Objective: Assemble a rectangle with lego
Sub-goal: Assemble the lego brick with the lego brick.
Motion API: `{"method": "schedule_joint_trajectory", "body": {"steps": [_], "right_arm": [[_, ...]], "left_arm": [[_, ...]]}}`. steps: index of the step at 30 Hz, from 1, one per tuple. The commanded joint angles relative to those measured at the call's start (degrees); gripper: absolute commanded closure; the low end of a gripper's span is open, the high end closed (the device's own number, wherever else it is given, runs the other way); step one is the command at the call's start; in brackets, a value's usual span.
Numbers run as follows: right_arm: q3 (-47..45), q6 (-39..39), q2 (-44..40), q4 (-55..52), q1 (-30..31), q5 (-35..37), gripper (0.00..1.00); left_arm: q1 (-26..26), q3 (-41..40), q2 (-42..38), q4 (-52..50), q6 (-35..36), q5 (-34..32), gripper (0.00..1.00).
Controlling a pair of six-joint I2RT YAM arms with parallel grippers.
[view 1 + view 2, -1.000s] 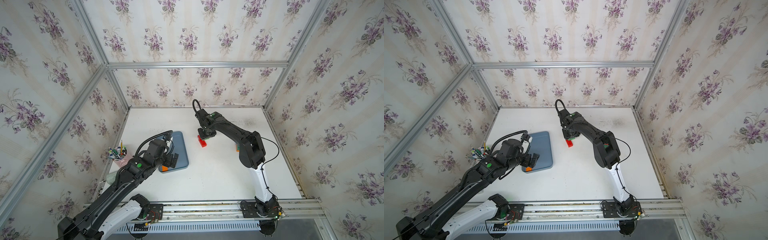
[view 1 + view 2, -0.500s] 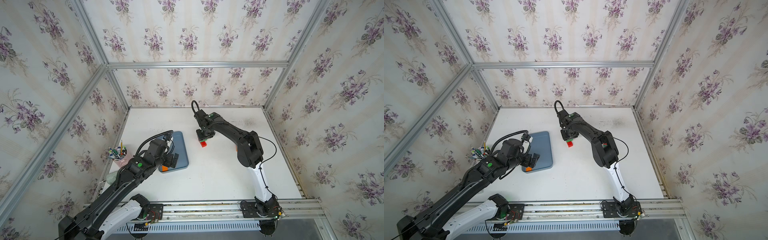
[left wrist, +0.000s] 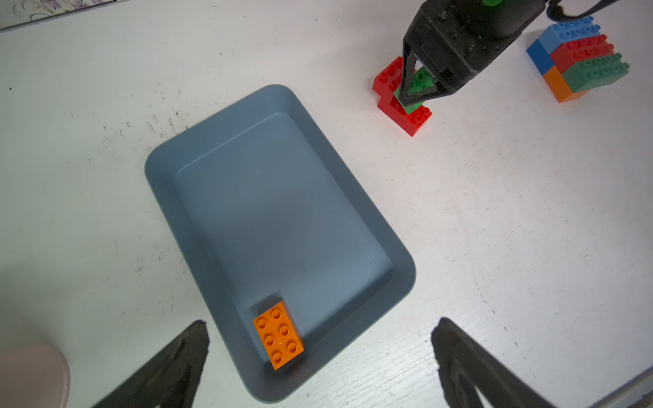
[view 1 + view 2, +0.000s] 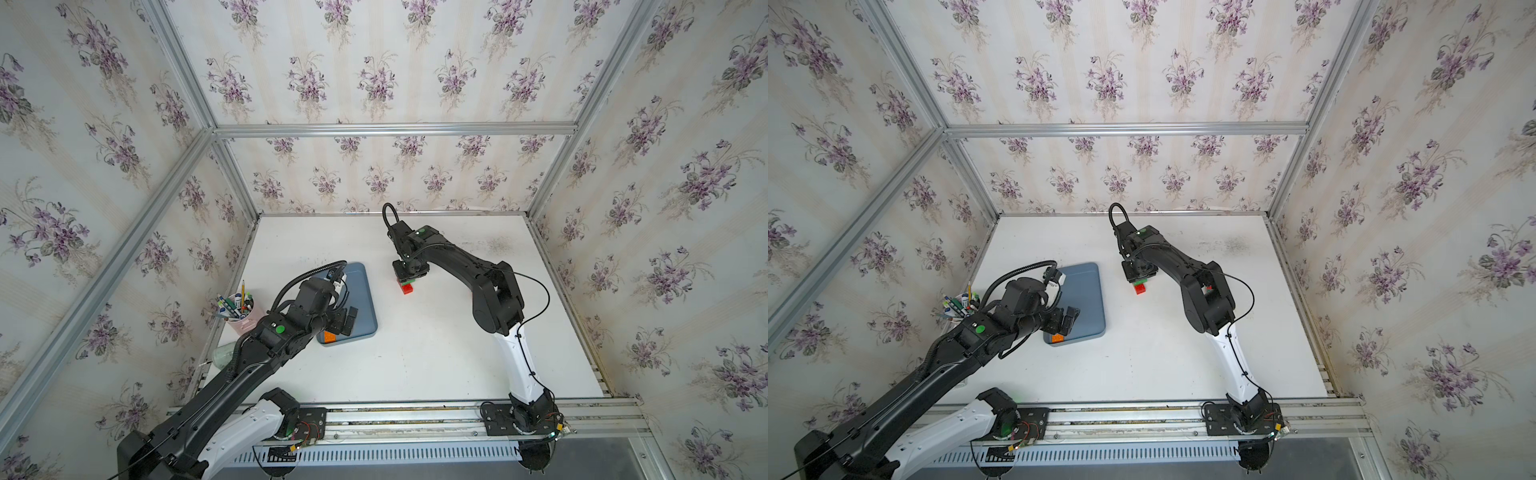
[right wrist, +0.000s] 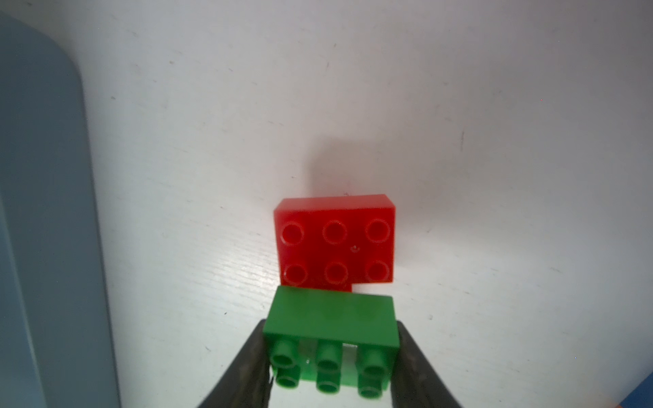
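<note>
My right gripper (image 5: 332,328) is shut on a green lego brick (image 5: 332,318) by its two short ends, studs turned toward the wrist camera. Just beyond it on the table lies a red six-stud brick (image 5: 335,243), stepped on a second red brick (image 3: 406,118). The left wrist view shows the green brick (image 3: 418,79) low over these red bricks; I cannot tell if they touch. An orange brick (image 3: 279,333) lies in a corner of the blue-grey tray (image 3: 169,169). My left gripper (image 3: 321,321) hangs open above that corner. In both top views the red bricks (image 4: 408,287) (image 4: 1140,288) show under the right gripper (image 4: 409,274).
A joined block of light blue, blue, red, green and orange bricks (image 3: 579,60) stands on the table past the right gripper; the right arm covers it in both top views. A pink pen cup (image 4: 241,320) stands at the table's left edge, near the tray (image 4: 365,299).
The right arm's elbow has swung left, covering the joined block. Its gripper stays over the red bricks with the green brick. The left arm has not moved.
</note>
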Motion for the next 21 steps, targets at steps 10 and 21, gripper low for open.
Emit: {"method": "schedule_joint_trajectory", "body": {"steps": [10, 21], "right_arm": [[0.3, 0.2, 1.3, 0.0, -0.1, 0.8, 0.53], [0.8, 0.4, 2.0, 0.4, 0.0, 0.7, 0.49]], "left_arm": [[0.0, -0.3, -0.1, 1.9, 0.4, -0.3, 0.0], [0.1, -0.5, -0.2, 1.9, 0.4, -0.6, 0.0]]}}
